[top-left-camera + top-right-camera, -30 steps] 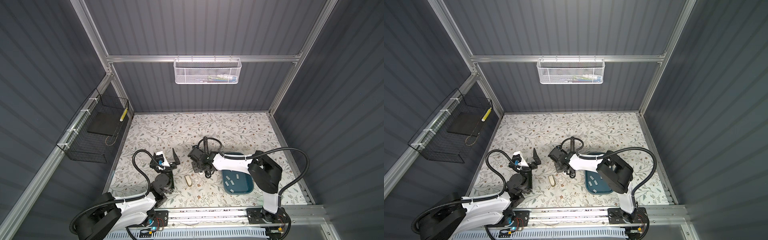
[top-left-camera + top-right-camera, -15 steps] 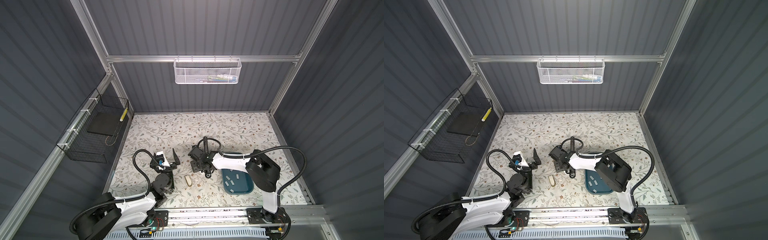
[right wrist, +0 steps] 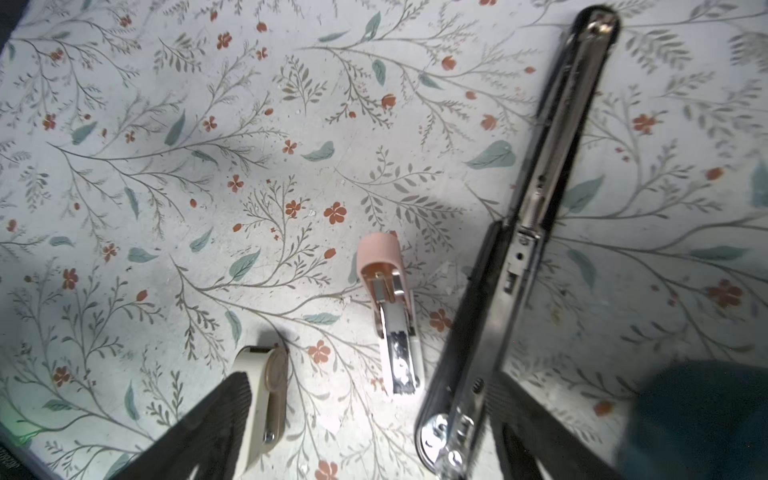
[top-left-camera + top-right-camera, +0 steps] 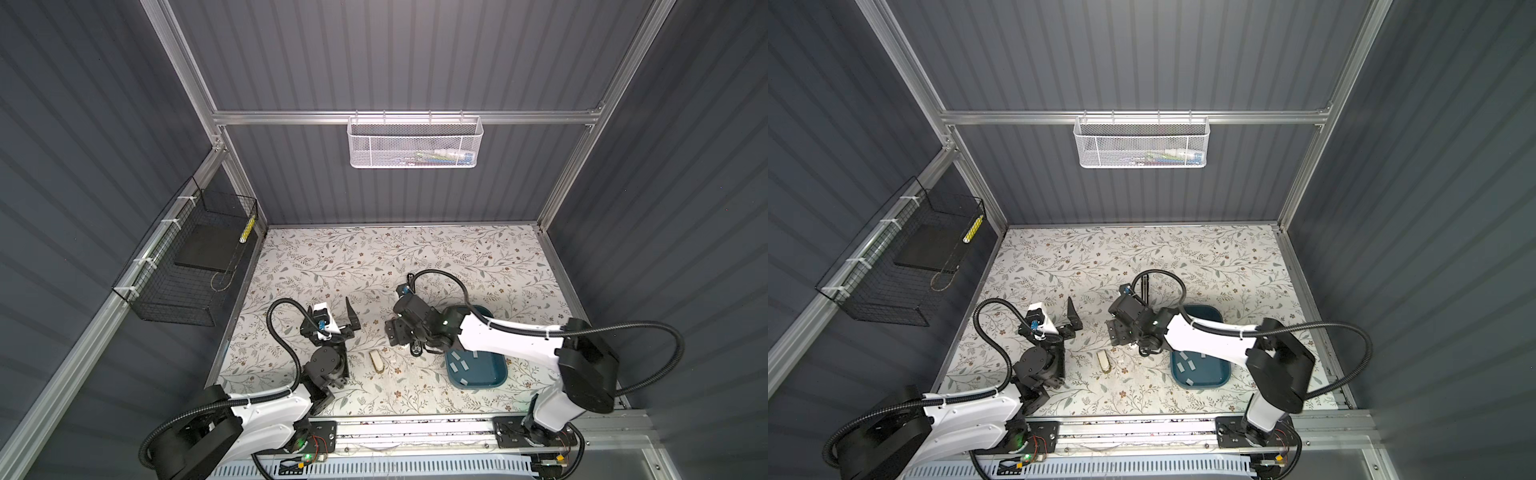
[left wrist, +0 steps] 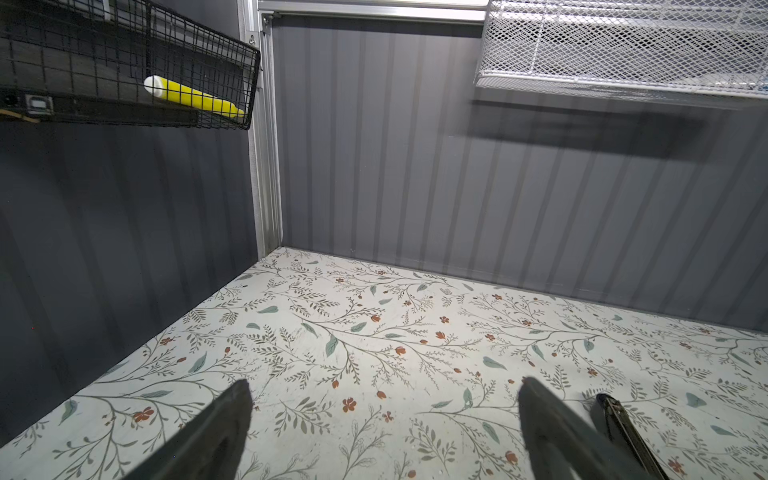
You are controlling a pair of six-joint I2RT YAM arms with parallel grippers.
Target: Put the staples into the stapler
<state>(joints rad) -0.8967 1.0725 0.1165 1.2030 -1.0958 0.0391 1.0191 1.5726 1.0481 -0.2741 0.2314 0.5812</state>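
The staples (image 4: 458,365) are little grey strips. They lie in a blue-green tray (image 4: 490,374) on the right side of the flowery table (image 4: 374,257), near the front edge. None of them is in a stapler yet.

The right claw (image 3: 370,395) hangs low over the middle of the table, just left of the tray. Its two fingers are wide apart and hold nothing. Three staplers lie under it. A long black stapler (image 3: 519,249) is folded open flat, and its shiny metal track shows. It lies close by one finger (image 3: 528,440), but I cannot tell if they touch. A small pink stapler (image 3: 386,307) lies beside it, with its shiny metal part showing. A small cream stapler (image 3: 266,395) lies by the other finger, on the near left.

The left claw (image 5: 384,382) is over the left side of the table and points at the far wall. Its fingers are wide apart too, with nothing between them
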